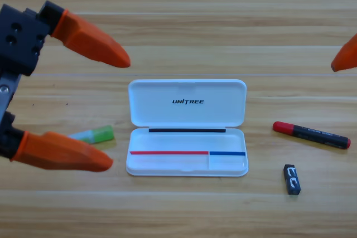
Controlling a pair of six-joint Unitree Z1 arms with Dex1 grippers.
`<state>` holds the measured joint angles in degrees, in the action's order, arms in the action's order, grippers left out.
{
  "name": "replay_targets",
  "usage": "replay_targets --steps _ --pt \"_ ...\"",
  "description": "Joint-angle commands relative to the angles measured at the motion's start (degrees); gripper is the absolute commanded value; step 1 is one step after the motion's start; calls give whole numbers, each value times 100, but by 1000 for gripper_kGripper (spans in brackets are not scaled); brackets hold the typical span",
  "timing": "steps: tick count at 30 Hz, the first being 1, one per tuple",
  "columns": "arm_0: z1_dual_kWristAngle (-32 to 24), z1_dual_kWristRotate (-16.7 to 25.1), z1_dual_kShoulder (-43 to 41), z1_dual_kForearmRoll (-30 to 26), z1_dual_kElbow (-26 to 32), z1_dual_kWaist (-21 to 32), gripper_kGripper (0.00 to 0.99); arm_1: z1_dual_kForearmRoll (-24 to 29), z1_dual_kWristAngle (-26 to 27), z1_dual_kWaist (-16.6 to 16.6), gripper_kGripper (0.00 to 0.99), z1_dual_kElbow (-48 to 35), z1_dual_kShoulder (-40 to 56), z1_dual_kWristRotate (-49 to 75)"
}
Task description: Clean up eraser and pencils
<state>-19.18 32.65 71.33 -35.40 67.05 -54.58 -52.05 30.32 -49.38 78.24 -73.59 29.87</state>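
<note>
Eraser, small black rectangular block (292, 179), lay right of open white plastic case (187, 163); red-capped black pen (311, 135) far of it, light green translucent stick (95, 134) left. Nothing packed. Left gripper (111, 110) spread wide, empty; right gripper (346, 55) at right edge, state unclear.

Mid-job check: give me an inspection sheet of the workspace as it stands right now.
Surface: wooden table.
Job's things: green stick left of the open white case, partly behind the left jaw; red-capped pen right of the case; eraser below the pen. None is in the case.
Clutter: nothing seen.
Grippers: left gripper open at the left edge, holding nothing; right gripper, only a jaw tip at the right edge.
Cables: nothing seen.
Surroundings: nothing seen.
</note>
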Motion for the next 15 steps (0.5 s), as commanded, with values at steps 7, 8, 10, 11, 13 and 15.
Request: replay_targets --steps 7,8,10,11,13,15 --pt "116 -101 136 24 -51 -115 989 64 -132 -133 980 -98 125 -359" --pt "116 -101 136 24 -51 -115 989 20 -299 -133 980 -116 204 -412" --pt "116 -127 136 24 -51 -115 989 -235 -721 -107 980 -160 319 -368" --pt "116 -127 136 24 -51 -115 989 -384 -932 -89 980 -195 327 -245" --pt "151 -127 145 24 -69 -115 989 -551 -1301 -37 982 -353 292 -25" --pt "265 -145 154 33 -78 -115 989 -622 -1591 60 982 -538 134 177"
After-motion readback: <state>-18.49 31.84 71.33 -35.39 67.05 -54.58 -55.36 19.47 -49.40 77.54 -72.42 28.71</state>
